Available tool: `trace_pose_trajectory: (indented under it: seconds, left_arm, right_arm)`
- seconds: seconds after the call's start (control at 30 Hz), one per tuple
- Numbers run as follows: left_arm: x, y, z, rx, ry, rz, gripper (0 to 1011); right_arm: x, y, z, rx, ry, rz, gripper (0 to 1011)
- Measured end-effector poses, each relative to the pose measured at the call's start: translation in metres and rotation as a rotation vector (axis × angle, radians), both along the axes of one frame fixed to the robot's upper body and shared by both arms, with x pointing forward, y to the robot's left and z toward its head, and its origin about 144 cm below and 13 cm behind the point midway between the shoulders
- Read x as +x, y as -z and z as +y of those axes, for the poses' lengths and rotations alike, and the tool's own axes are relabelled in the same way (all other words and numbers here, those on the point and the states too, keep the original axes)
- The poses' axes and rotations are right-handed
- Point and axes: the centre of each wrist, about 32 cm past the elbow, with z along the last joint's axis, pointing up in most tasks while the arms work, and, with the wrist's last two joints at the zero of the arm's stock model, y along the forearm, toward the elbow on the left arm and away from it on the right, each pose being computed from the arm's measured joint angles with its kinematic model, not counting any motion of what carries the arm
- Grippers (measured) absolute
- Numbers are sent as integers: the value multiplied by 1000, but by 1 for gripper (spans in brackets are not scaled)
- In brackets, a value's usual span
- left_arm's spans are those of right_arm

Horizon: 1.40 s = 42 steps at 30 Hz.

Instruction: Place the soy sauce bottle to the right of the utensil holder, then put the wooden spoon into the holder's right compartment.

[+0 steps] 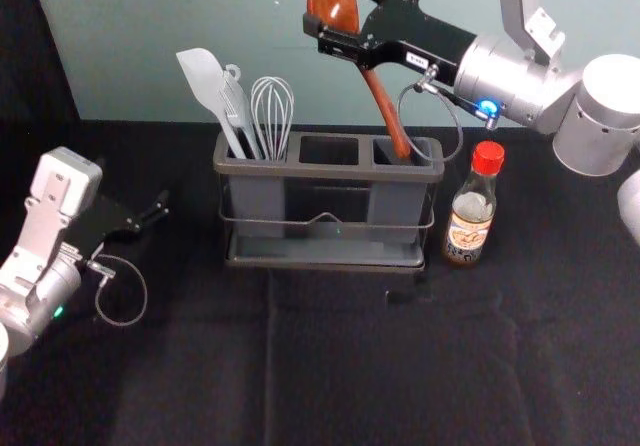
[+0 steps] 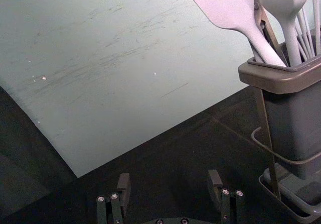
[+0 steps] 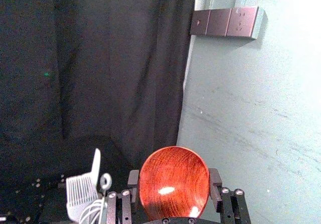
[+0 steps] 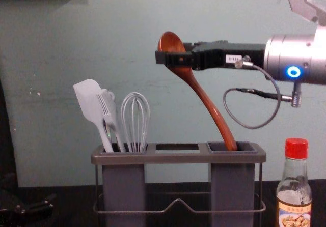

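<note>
From where I stand, the near part of the table is soft black cloth (image 1: pixel 330 366), creased lengthwise. Off to the left, the left gripper (image 1: pixel 157 209) hangs over it, well apart from the holder, its two blunt dark fingers spread with a gap between them.

The soy sauce bottle (image 1: pixel 472 209) stands upright just right of the utensil holder (image 1: pixel 330 171): clear glass, narrow shoulders, a ridged red cap (image 1: pixel 488 158) and a printed paper label (image 1: pixel 467 234). The holder is long and boxy, with a smooth rounded brown-grey rim, smooth grey bins and a thin wire rail (image 4: pixel 137 211) bent into a small peak at the middle. A flat, matte spatula (image 1: pixel 203 78), a ribbed brush (image 4: pixel 107 107) and a looped whisk (image 1: pixel 272 106) lean in its left compartment.

Above the holder's right half, the right gripper (image 1: pixel 334 4) reaches in from the right, its jaws closed around the glossy, grained bowl of the wooden spoon (image 1: pixel 381 96). The spoon tilts, its slender curved handle slanting down to the right, tip in the mouth of the right compartment (image 4: pixel 232 181).

Behind everything rises a pale, scuffed wall (image 1: pixel 180 26).
</note>
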Motion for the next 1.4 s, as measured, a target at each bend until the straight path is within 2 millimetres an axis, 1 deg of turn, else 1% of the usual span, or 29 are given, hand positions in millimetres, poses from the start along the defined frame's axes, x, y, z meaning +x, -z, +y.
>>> trace_pose_trajectory:
  seconds: [0.37,0.73,1.17,1.4]
  left_arm:
    - [0,0,0,0,0,0,1005]
    - [0,0,0,0,0,0,1005]
    - [0,0,0,0,0,0,1005]
    - [0,0,0,0,0,0,1005]
  right_arm:
    - [-6,20,-11,21,-13,22,838]
    - [-24,39,-26,51,-19,34,838]
    - [-38,54,-41,59,-7,43,838]
    - [-47,58,-48,63,-6,43,838]
